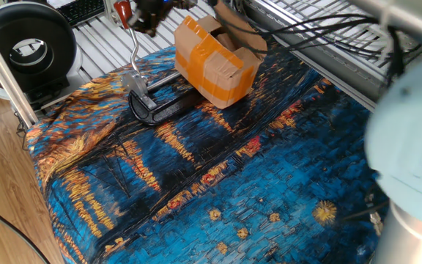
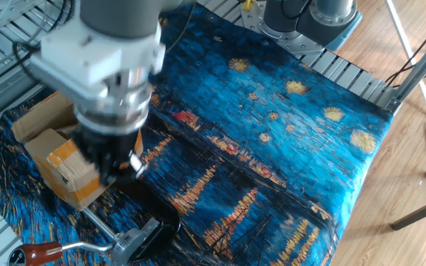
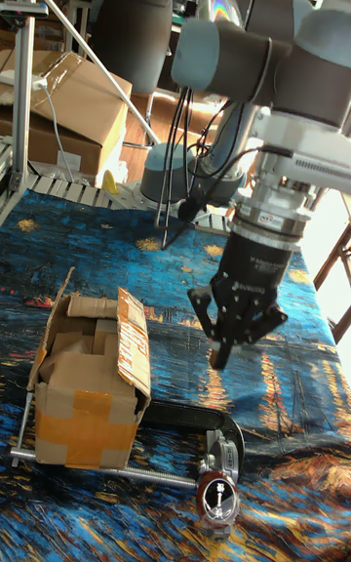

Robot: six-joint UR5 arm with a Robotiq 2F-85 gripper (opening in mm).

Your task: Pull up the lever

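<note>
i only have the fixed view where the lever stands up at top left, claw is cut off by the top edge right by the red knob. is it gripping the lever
observer: No. In the tall fixed view the claw hangs in the air above the lever, clear of its knob and holding nothing.
operator: where is it relative to the box
observer: In the other fixed view it overlaps the right side of the cardboard box, with the knob far off at the lower left.
operator: open or shut
observer: Nearly shut. The tall fixed view shows the fingers angling in toward the tips.
</note>
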